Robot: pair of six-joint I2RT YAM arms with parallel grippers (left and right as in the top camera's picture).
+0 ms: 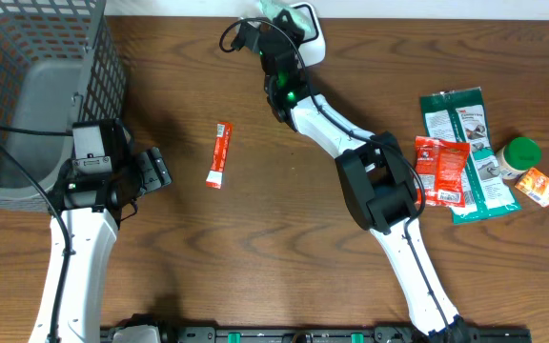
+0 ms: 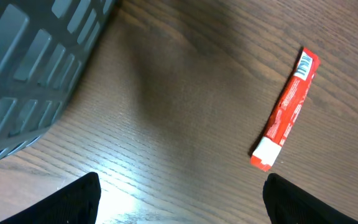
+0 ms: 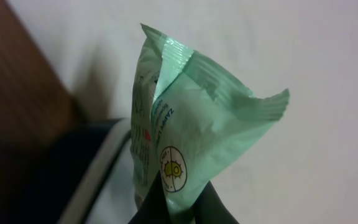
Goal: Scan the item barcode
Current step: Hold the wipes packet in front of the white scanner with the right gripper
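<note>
Holding what on the right?
— My right gripper (image 3: 180, 210) pinches the green packet (image 3: 191, 124) by its lower edge; it stands up from my fingers, with the white scanner (image 1: 310, 38) just beside.
— And the left?
— My left gripper (image 2: 191, 205) is spread wide, gripping nothing. A red sachet (image 2: 286, 109) lies on the desk (image 2: 185, 93) ahead to its right, a grey basket (image 2: 30, 62) ahead to its left.

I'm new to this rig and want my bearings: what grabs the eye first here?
The right gripper, at the table's far edge, pinches a pale green packet by a white device. A red stick sachet lies alone mid-table, in front of the open left gripper beside a grey basket.
</note>
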